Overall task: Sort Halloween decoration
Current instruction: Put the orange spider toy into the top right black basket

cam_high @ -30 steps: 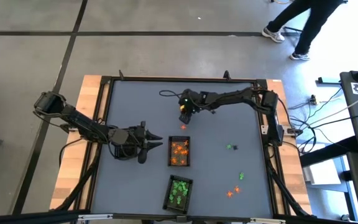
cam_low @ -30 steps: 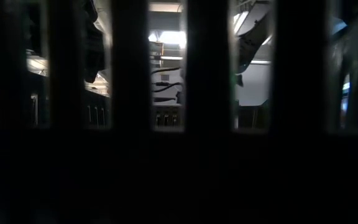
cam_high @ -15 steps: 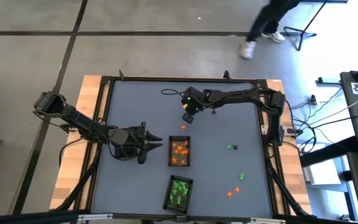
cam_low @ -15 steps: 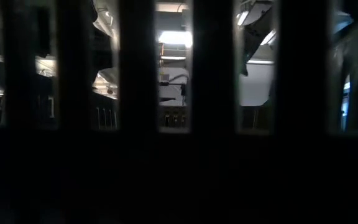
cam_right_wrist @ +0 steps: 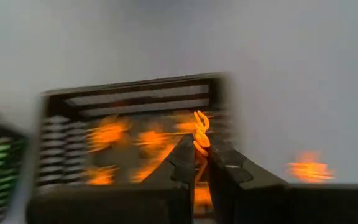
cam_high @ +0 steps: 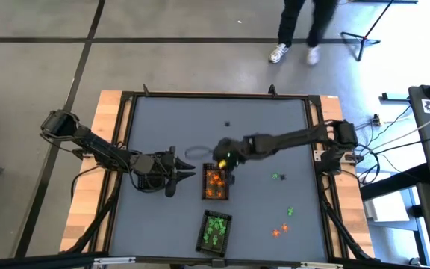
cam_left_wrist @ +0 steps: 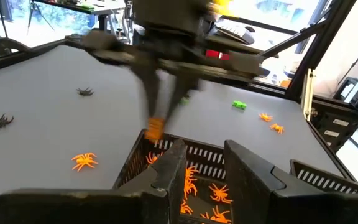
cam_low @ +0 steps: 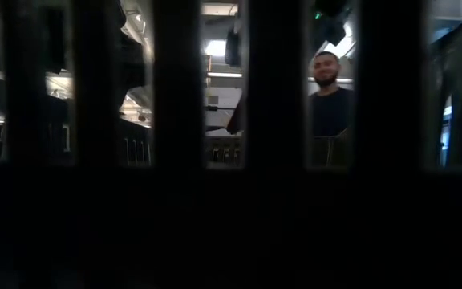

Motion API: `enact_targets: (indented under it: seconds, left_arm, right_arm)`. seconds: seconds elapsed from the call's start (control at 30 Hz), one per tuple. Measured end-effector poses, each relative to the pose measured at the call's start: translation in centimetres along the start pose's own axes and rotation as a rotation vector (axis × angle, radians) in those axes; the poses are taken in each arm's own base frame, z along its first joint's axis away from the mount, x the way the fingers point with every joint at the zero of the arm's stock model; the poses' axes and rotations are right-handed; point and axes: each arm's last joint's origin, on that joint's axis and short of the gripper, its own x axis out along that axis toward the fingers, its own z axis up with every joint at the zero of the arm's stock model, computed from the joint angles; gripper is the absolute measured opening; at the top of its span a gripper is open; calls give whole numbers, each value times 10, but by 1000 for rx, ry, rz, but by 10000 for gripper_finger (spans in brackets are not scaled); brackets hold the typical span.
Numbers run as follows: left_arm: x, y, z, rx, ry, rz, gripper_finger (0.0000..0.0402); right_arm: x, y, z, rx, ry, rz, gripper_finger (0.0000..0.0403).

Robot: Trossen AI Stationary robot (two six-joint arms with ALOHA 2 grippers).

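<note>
Orange spider (cam_right_wrist: 200, 127) gripped, right end effector (cam_right_wrist: 199, 163) moved (over tray (cam_high: 215, 183))

Your right claw (cam_high: 223, 160) no longer sits at the far middle of the desk (cam_high: 267, 127); it now hangs at the far edge of the orange tray (cam_high: 215, 184), arm stretched low across the desk. Its fingers, apart a second ago, now pinch an orange spider (cam_right_wrist: 200, 132) between their tips. The orange trinket that lay just beyond the tray a second ago is still in that spot. Behind the desk, the person (cam_high: 298, 28) has walked leftward along the floor, and a person now shows between the bars in your low view (cam_low: 330, 100).
</note>
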Motion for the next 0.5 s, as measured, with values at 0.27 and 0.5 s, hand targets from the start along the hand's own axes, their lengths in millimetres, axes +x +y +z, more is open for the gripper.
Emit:
enact_targets:
  seconds: [0.27, 0.5]
  left_arm:
    - [0, 0, 0, -18, -1, 1, 102]
    - [0, -1, 0, -30, -3, -7, 102]
  right_arm:
    - [7, 49, -8, -67, 9, 82, 79]
    - [6, 45, -8, -63, 1, 18, 175]
